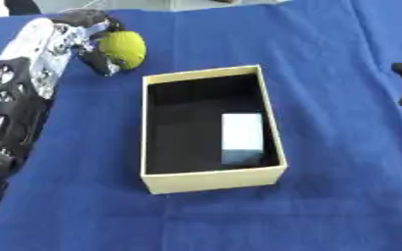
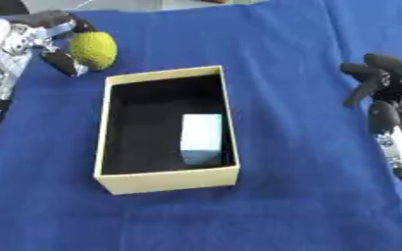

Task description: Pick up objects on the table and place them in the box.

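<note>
We hold the yellow-green ball (image 1: 123, 49) in the left hand (image 1: 84, 29), fingers and thumb curled round it, just beyond the far left corner of the box (image 1: 213, 181), ready, we judge, to carry over the rim. A pale block (image 1: 242, 137) already lies inside. The right hand (image 2: 385, 78) idles at the right edge, its fingers relaxed, clear of the path.

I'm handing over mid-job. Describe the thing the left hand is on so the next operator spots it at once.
Start at the open cream box in the middle of the blue cloth. Go past its far left corner to the left hand. The yellow-green ball there, with fingers curled round it, is the only round object; the pale block lies in the box.
</note>
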Available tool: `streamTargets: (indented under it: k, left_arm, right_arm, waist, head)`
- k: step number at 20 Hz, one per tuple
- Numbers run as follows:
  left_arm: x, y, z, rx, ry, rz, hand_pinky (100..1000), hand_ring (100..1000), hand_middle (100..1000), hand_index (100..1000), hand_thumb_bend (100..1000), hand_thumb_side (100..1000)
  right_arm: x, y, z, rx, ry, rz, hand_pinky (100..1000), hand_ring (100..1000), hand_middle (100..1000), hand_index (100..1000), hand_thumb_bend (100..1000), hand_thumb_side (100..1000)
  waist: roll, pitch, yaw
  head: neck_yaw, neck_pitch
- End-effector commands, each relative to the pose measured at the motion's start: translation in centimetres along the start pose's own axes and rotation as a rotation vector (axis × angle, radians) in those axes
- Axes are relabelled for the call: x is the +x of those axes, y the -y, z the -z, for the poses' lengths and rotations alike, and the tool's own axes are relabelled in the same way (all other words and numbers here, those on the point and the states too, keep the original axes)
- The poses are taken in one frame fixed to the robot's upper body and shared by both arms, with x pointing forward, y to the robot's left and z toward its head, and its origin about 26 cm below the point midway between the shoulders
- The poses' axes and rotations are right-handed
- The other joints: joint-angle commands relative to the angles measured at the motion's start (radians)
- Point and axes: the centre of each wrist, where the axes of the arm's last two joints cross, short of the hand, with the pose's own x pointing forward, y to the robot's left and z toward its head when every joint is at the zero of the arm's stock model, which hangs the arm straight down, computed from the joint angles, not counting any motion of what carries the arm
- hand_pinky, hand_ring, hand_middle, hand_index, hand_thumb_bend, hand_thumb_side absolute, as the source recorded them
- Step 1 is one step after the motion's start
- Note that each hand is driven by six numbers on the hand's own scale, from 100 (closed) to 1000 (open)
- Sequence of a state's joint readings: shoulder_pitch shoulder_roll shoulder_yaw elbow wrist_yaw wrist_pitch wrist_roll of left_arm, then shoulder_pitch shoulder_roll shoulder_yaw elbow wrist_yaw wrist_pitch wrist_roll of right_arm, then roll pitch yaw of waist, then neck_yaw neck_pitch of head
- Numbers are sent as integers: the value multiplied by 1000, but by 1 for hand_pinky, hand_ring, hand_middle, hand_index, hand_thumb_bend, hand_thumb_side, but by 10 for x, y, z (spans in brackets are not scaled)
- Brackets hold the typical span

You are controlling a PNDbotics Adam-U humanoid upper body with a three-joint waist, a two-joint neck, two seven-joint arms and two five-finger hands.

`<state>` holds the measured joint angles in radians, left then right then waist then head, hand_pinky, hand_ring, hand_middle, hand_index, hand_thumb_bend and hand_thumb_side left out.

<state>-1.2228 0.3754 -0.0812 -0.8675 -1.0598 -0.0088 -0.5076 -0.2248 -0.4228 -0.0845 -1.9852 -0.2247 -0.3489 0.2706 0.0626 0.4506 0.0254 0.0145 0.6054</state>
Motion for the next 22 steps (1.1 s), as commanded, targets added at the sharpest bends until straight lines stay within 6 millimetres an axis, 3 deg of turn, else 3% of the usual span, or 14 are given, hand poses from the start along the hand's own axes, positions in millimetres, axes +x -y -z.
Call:
streamTargets:
  k: [1, 8, 16, 22]
  left_arm:
    - [0, -16, -4, 59, 6, -24, 708, 718, 561, 754, 100, 100]
    - [5, -35, -13, 224, -43, -59, 507, 530, 418, 596, 100, 100]
    - [17, -50, -26, 330, 56, -14, 495, 514, 412, 591, 100, 100]
    - [44, -62, -46, 334, 262, 89, 498, 498, 407, 590, 100, 100]
  right_arm:
    - [4, 1, 4, 13, 18, -8, 1000, 897, 521, 899, 100, 470]
    - [3, -1, 1, 17, 4, -1, 1000, 898, 519, 899, 100, 470]
    - [3, 1, -2, 12, -5, -1, 1000, 898, 519, 899, 100, 470]
    - [5, 4, -2, 12, 3, -13, 1000, 897, 520, 898, 100, 470]
  waist:
    - [-6, -20, 0]
    - [-6, -28, 4]
    - [-7, -44, 20]
    - [-8, -54, 33]
  head:
    - [3, -5]
    - [-1, 7]
    - [-28, 39]
    - [-41, 54]
